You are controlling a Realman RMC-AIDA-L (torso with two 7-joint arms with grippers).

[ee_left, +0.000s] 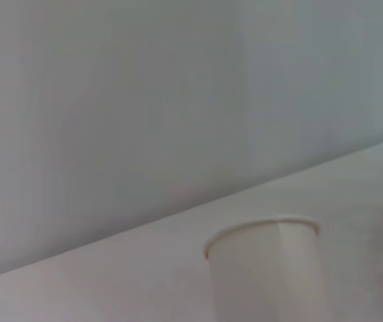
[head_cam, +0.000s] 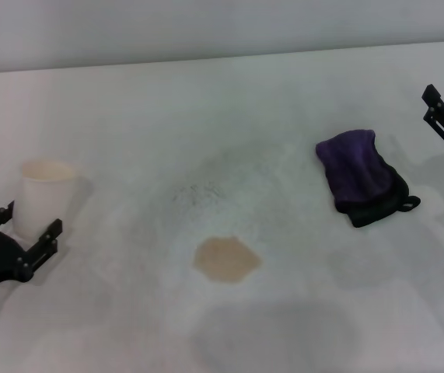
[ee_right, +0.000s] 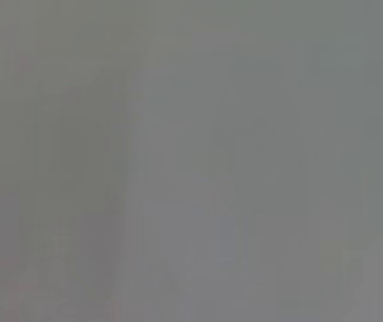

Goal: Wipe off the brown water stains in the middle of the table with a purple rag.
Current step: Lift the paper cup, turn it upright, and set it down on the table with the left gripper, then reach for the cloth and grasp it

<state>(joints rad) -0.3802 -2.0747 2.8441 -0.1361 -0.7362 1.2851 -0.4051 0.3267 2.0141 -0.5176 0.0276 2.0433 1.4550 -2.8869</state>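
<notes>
The brown water stains (head_cam: pixel 227 260) form one small tan puddle on the white table (head_cam: pixel 206 101), near the front centre. The purple rag (head_cam: pixel 352 165) lies bunched to the right of it, with its black edge and loop toward the front. My right gripper (head_cam: pixel 430 105) hovers open at the right edge, a short way beyond the rag and apart from it. At the lower left my left gripper (head_cam: pixel 30 219) stands partly closed by a paper cup. The right wrist view shows only plain grey.
A white paper cup (head_cam: pixel 44 194) stands upright at the left, right by the left gripper's fingertips; whether they touch it I cannot tell. The same cup (ee_left: pixel 265 268) fills the near part of the left wrist view. Faint grey smudges (head_cam: pixel 198 193) lie behind the puddle.
</notes>
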